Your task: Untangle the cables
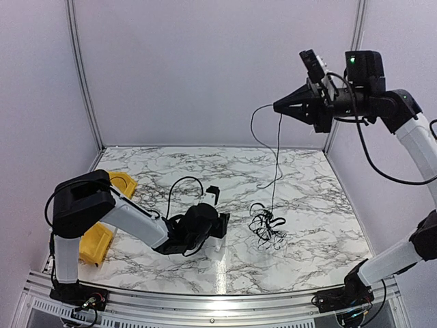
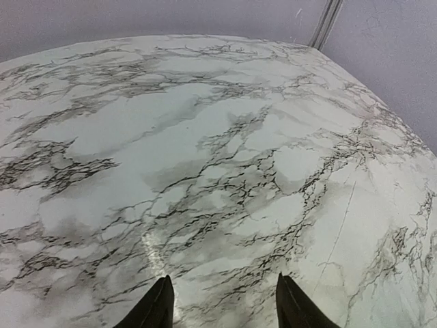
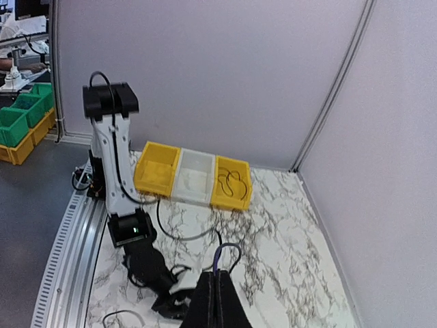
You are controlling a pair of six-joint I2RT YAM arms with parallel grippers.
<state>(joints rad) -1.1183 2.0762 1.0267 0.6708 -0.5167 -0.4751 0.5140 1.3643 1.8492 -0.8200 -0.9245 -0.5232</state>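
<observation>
Over by the wall (image 3: 205, 68), a looped cable (image 3: 230, 184) in a yellow bin (image 3: 247, 179)

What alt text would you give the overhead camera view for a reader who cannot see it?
The right claw, raised high above a marble table, pinches a thin black cable that hangs down to a tangled clump of cables. The left arm reaches low over the table's left side, near yellow bins.
</observation>
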